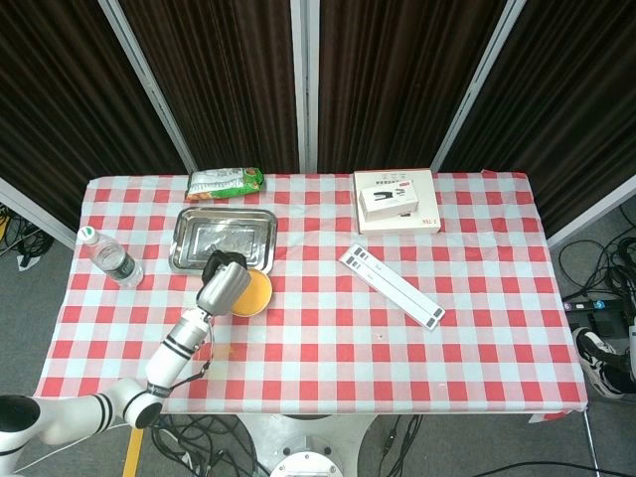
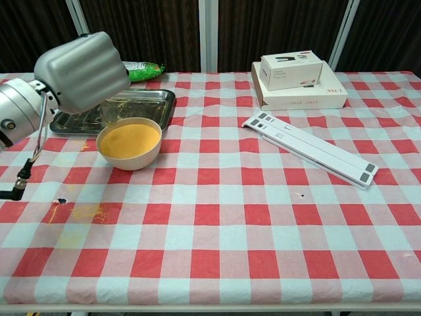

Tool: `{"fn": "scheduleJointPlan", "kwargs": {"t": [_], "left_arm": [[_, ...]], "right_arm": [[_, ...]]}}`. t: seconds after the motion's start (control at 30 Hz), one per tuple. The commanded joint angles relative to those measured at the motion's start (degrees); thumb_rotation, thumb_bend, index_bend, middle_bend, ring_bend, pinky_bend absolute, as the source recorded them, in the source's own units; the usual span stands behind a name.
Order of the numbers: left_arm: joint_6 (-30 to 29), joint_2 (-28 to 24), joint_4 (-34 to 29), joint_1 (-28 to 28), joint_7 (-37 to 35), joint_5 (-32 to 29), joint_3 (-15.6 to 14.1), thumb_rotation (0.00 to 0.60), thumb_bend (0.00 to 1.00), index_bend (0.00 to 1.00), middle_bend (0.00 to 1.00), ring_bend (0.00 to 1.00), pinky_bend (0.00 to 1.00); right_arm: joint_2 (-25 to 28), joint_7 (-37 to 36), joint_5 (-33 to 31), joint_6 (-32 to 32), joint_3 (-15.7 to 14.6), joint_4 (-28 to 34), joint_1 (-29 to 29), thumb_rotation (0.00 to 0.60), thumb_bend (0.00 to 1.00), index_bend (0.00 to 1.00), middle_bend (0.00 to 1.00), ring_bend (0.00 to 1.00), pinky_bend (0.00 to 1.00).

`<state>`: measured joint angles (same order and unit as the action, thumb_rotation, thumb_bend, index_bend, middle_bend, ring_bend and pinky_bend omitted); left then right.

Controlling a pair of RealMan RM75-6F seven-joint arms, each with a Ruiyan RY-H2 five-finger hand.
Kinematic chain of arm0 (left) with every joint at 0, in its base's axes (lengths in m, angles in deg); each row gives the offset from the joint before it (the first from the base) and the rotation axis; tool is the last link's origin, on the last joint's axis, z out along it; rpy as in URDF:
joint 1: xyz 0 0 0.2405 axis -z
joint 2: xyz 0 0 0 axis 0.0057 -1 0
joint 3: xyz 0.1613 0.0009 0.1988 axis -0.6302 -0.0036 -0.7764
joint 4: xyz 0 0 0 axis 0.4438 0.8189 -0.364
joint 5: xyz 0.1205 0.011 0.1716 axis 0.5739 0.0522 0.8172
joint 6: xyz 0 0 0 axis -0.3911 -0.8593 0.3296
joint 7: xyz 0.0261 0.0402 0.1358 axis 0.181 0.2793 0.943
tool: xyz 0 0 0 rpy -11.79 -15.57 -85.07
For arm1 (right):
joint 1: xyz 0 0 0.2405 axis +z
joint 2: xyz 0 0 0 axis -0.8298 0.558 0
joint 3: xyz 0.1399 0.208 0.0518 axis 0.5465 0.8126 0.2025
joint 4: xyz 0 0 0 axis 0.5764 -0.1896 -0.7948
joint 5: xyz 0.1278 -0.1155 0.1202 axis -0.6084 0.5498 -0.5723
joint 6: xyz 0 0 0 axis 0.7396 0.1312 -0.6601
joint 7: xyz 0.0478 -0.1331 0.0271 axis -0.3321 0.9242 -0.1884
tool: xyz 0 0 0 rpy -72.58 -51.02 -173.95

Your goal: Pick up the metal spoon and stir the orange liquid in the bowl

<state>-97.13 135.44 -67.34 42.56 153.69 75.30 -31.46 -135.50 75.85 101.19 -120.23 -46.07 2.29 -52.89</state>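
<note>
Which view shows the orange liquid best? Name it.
The chest view: the orange liquid fills the bowl with its surface almost fully exposed. In the head view, the left hand covers much of it, leaving a crescent.

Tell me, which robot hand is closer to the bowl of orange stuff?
The left hand. It hangs just above the bowl's back rim. The right hand doesn't show in either view.

tablecloth: red-and-white checked (image 1: 477, 338), stained orange near the left edge
tray: metal (image 1: 223, 237), far left
snack packet: green (image 1: 226, 182), behind tray
water bottle: upright (image 1: 109, 256), left edge
boxes: two white, stacked (image 1: 397, 202)
strip: long white (image 1: 392, 285), lying diagonally
</note>
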Motion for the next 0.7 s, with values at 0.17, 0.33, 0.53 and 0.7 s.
{"fn": "scheduleJointPlan", "kwargs": {"t": [0.17, 0.33, 0.53, 0.7], "left_arm": [[1.6, -0.5, -0.7, -0.3, -8.0, -2.7, 1.5, 0.6, 0.51, 0.68, 1.0, 0.97, 1.0], [2.6, -1.0, 1.1, -0.2, -20.9, -2.9, 3.2, 0.6, 0.51, 0.68, 1.0, 0.97, 1.0], [4.7, -1.3, 1.4, -0.9, -36.7, -6.2, 6.3, 0.6, 0.5, 0.68, 1.0, 0.97, 1.0], [6.6, -2.0, 2.0, -0.8, -46.6, -11.0, 10.7, 0.6, 0.5, 0.66, 1.0, 0.97, 1.0]], "right_arm": [[0.2, -0.1, -0.1, -0.3, 0.1, 0.1, -0.2, 0.6, 0.05, 0.08, 0.16, 0.01, 0.1], [0.1, -0.3, -0.1, -0.2, 0.1, 0.0, -0.1, 0.6, 0.05, 0.08, 0.16, 0.01, 0.1], [0.0, -0.5, -0.4, 0.1, 0.1, -0.4, -0.1, 0.6, 0.05, 0.08, 0.16, 0.01, 0.1], [0.0, -0.4, -0.4, 0.1, 0.1, -0.4, -0.1, 0.6, 0.05, 0.08, 0.16, 0.01, 0.1]]}}
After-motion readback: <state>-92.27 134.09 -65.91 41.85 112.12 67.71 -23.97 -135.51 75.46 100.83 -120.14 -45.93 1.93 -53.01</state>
